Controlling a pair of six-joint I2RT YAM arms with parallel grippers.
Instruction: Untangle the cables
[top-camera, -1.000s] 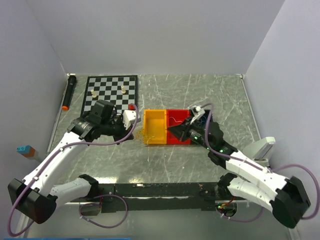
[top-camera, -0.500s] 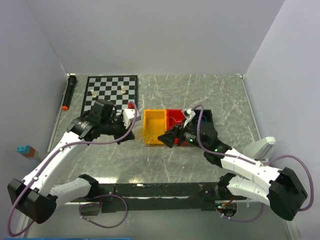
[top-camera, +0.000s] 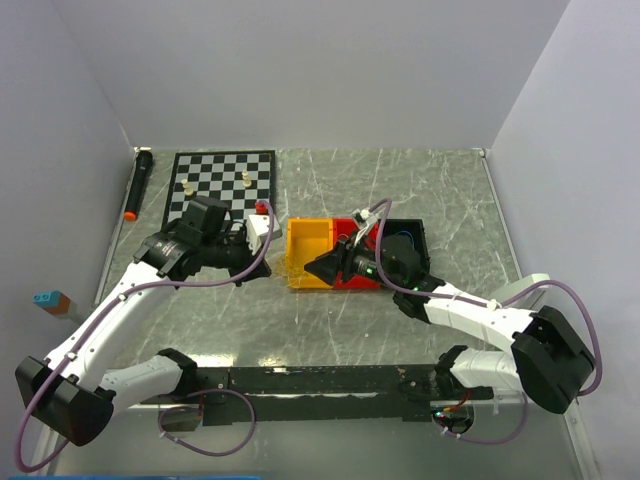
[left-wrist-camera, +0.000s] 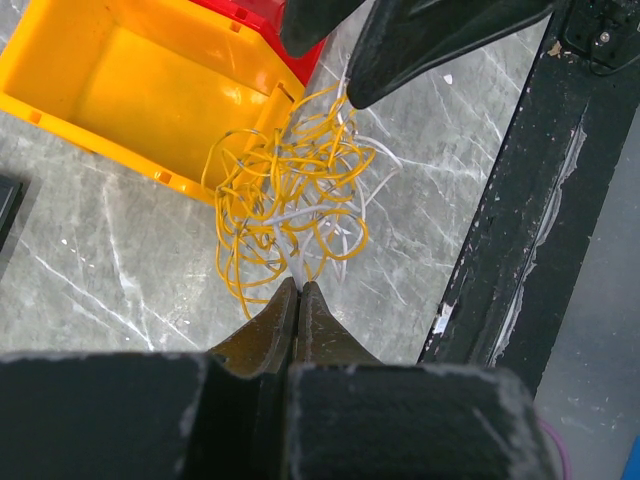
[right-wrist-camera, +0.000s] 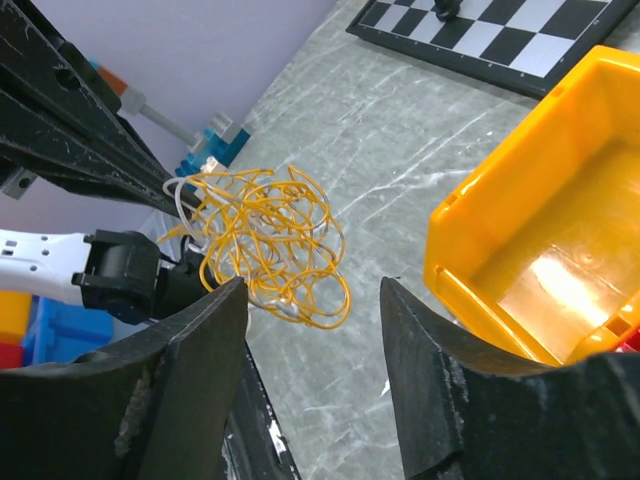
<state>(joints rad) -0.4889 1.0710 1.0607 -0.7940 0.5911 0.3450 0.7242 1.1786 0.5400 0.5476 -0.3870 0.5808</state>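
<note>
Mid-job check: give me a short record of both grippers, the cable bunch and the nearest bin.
left gripper: shut on the cables, pinching strands at the bunch's edge
right gripper: open, pointed at the bunch, gripping nothing
cables: one tangled bunch, mostly yellow with a few white strands
yellow bin: close beside the bunch, nothing seen inside
untangling: not yet done

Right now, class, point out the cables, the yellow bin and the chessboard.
cables (left-wrist-camera: 290, 195), left wrist view, middle of the yellow and white tangle.
yellow bin (top-camera: 308, 240), top external view, its bare floor.
chessboard (top-camera: 215, 175), top external view, a bare square near the middle.
</note>
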